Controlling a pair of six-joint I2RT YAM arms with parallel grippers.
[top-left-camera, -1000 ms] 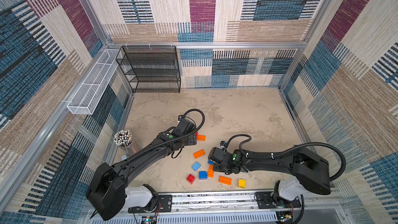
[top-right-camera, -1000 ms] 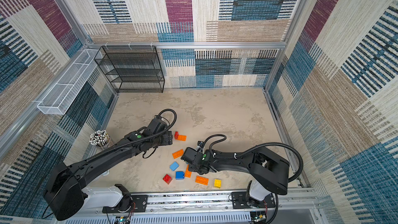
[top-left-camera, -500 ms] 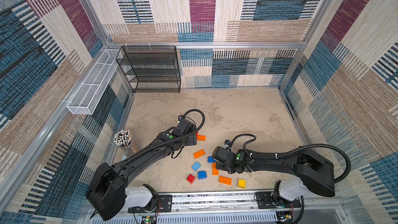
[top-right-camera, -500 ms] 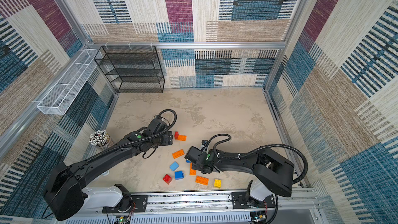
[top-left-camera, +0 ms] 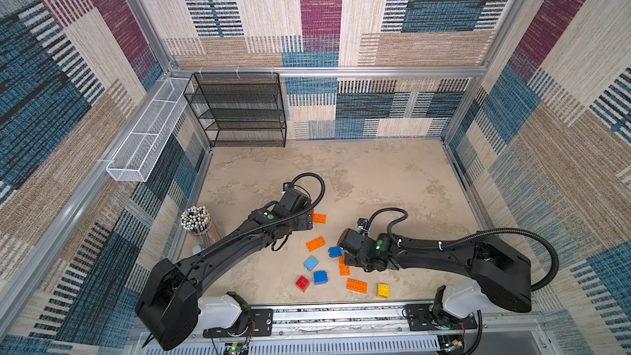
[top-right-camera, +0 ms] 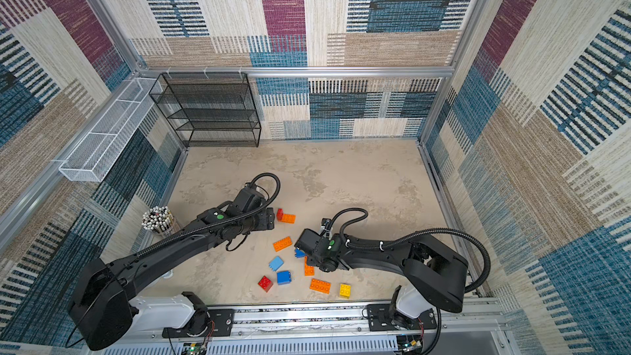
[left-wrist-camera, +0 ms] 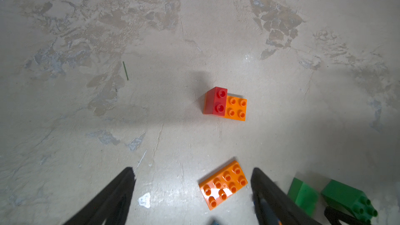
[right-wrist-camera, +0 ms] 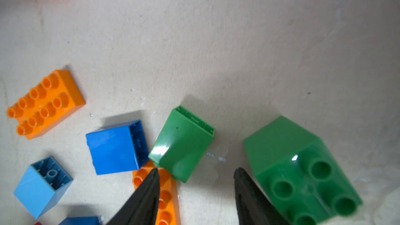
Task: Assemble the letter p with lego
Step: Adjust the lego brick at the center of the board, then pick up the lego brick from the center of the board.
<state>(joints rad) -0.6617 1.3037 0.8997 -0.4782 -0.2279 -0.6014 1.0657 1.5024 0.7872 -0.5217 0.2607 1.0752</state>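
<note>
Altogether twelve lego bricks show on the table (top-left-camera: 375, 172): four orange (top-left-camera: 319, 218) (top-left-camera: 315, 243) (top-left-camera: 344, 265) (top-left-camera: 356, 285), two red (top-right-camera: 280, 214) (top-right-camera: 265, 283), two blue (top-left-camera: 335, 252) (top-left-camera: 320, 277), two green (right-wrist-camera: 181, 143) (right-wrist-camera: 303, 169), one light blue (top-left-camera: 311, 263) and one yellow (top-left-camera: 383, 290). They lie in a loose cluster in the near half, between the two arms. One red is stacked on the end of the farthest orange. The green pair shows only in the wrist views, one on its side, the other upright, and apart from each other.

The left gripper (left-wrist-camera: 192, 170) has its fingers spread wide and grips nothing; an orange brick lies flat between them in its wrist view. The right gripper (right-wrist-camera: 195, 169) also has its fingers apart with a green brick between them. One fingertip (right-wrist-camera: 151, 182) is over an orange brick, just beside a green one.

The yellow and the nearest orange lie just beside the front rail (top-left-camera: 341, 315). One rack (top-left-camera: 239, 110) stands in the far left corner, one basket (top-left-camera: 143, 145) hangs on the left wall, and one cup of pens (top-left-camera: 196, 220) stands at the left edge beside the left arm. Open table runs from the cluster to the back and right walls
</note>
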